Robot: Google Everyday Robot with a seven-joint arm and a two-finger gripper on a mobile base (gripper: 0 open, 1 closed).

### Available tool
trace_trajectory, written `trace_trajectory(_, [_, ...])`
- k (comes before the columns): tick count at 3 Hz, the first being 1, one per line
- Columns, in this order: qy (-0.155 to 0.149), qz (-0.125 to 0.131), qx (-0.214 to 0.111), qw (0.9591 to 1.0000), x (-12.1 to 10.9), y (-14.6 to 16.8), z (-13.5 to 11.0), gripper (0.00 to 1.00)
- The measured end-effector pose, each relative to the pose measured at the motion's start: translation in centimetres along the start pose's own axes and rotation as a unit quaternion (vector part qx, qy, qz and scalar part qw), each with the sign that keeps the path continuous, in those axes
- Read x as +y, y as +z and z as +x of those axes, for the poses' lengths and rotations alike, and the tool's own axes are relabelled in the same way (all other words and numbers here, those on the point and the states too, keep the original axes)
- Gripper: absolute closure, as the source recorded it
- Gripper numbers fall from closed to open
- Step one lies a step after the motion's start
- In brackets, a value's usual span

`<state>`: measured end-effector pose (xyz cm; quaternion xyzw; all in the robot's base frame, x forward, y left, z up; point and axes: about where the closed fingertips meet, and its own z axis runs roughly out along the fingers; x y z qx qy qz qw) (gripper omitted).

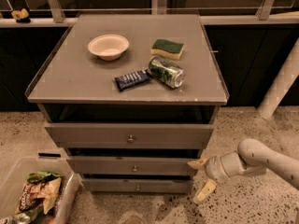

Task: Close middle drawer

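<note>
The grey cabinet (56,85) has three drawers, each with a small round knob. The middle drawer (112,166) shows a flat grey front with a narrow dark gap above it. It sits further back than the top drawer (93,135), which sticks out. The lowest drawer (112,185) shows below it. My gripper (202,177) is at the cabinet's lower right, open. Its upper fingertip (197,163) is at the right end of the middle drawer's front. Its lower finger (205,190) hangs beside the lowest drawer.
On the cabinet top lie a white bowl (108,46), a green-yellow sponge (167,48), a green can (166,72) on its side and a dark snack bar (132,80). A clear bin (14,171) with snack bags stands on the floor at lower left. A white post (280,85) leans at right.
</note>
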<state>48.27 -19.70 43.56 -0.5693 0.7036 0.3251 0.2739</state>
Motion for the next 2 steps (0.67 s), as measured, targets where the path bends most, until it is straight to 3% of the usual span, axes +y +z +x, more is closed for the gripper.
trace_trajectory(1, [0.008, 0.025, 0.003, 0.9996, -2.07, -1.02, -0.48, 0.0])
trace_trajectory(2, [0.008, 0.025, 0.003, 0.9996, -1.75, -0.96, -0.46, 0.0])
